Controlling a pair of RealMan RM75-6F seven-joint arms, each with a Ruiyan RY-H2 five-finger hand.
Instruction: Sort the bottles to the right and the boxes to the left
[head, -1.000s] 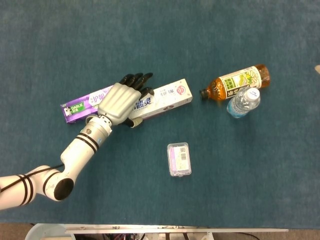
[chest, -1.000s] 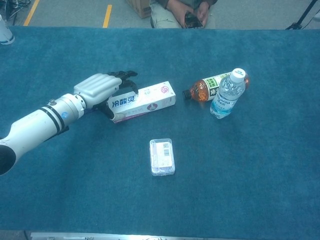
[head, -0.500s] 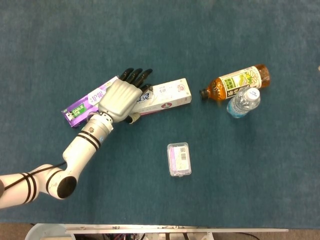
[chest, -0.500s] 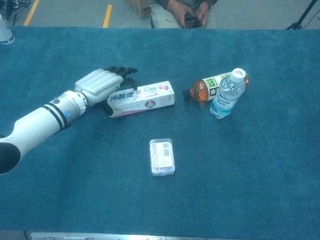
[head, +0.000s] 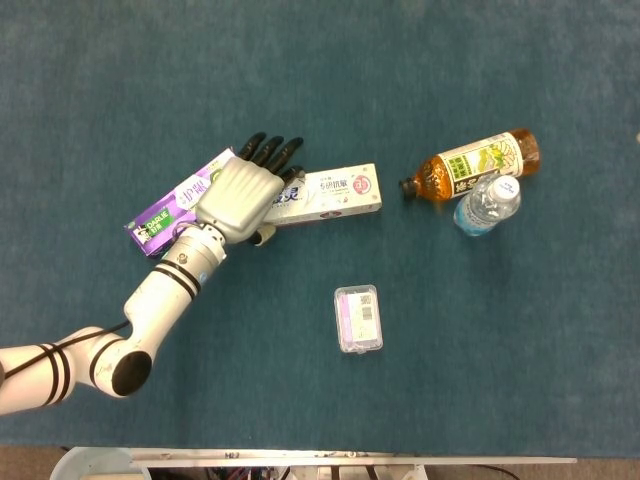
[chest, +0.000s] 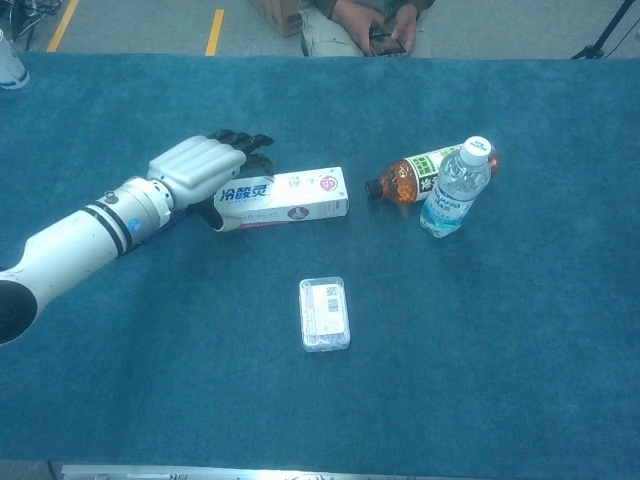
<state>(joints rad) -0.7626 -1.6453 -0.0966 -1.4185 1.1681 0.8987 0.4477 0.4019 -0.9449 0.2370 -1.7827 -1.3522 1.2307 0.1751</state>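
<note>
My left hand (head: 240, 194) (chest: 196, 170) grips the left end of a white toothpaste box (head: 336, 191) (chest: 299, 195), fingers over its top and thumb at its near side. The box lies nearly level across the table. Just left of it, partly under the hand, lies a purple toothpaste box (head: 170, 203). A small clear plastic box (head: 358, 318) (chest: 325, 313) sits alone nearer the front. At the right, an amber tea bottle (head: 475, 163) (chest: 409, 175) lies on its side, touching an upright water bottle (head: 487, 205) (chest: 455, 195). My right hand is in neither view.
The blue cloth table (head: 520, 360) stretches out on all sides. Beyond its far edge a seated person (chest: 370, 20) holds a phone. A white object (chest: 10, 65) stands at the far left corner.
My left hand has turned the white box: its right end swung towards the front, so it lies more level. The hand shifted slightly up and left over the purple box.
</note>
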